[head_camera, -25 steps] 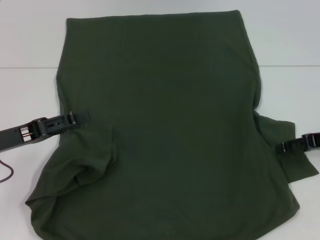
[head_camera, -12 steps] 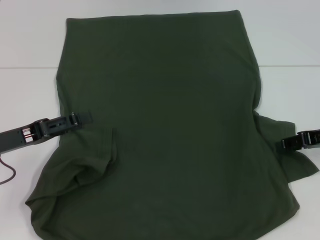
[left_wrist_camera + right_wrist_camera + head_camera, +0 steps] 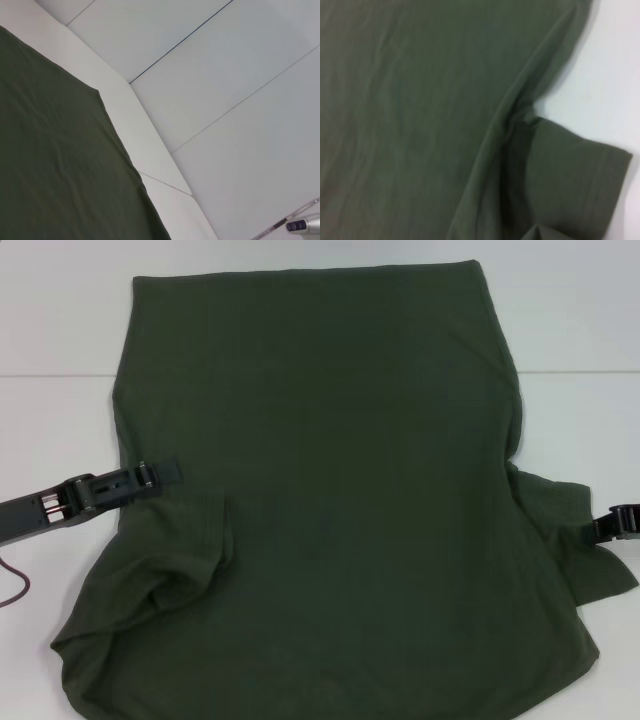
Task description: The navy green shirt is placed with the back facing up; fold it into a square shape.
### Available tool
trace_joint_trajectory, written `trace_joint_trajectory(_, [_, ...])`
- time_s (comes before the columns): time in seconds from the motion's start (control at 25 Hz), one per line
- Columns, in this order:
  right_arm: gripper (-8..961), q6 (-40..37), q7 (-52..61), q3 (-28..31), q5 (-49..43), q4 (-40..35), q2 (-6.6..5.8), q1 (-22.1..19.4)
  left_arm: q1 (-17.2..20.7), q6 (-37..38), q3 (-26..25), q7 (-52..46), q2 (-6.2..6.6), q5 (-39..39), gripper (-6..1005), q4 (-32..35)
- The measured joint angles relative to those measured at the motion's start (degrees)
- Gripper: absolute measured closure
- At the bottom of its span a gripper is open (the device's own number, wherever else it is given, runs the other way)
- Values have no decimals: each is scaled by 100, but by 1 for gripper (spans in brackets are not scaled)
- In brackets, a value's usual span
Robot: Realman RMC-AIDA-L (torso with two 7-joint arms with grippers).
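Observation:
The navy green shirt (image 3: 340, 490) lies spread flat on the white table and fills most of the head view. Its left sleeve (image 3: 185, 565) is folded inward onto the body in a bunched lump. The right sleeve (image 3: 590, 555) sticks out flat at the right edge, and the right wrist view shows that sleeve (image 3: 575, 185) close up beside the shirt body (image 3: 410, 110). My left gripper (image 3: 165, 473) reaches in from the left and lies over the shirt's left edge. My right gripper (image 3: 612, 524) sits at the frame's right edge, beside the right sleeve.
The white table (image 3: 60, 430) shows bare on both sides of the shirt. A thin cable (image 3: 18, 585) curls by the left arm. In the left wrist view the shirt's far edge (image 3: 60, 165) runs along the table rim (image 3: 145, 155), with a pale panelled wall behind.
My right gripper has shifted only slightly and is closing at the right sleeve. The left gripper has barely moved. The shirt lies as before.

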Motion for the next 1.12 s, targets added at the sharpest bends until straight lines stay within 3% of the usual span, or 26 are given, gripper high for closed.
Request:
trace_joint_trajectory(0.36, [896,139,1,6,-14,34,-12,-50,-2,6,0,0,-7,-1,112,-68])
trace_joint_trajectory(0.56, [951,325,116,38,-15,-17,-78,-149,34,38,0,0,-9,-58,112,-68])
trace_joint_trajectory(1.12, [936,357,519,217,-8,-641,-186,-404,159,106,0,0,19,-270,112,-68])
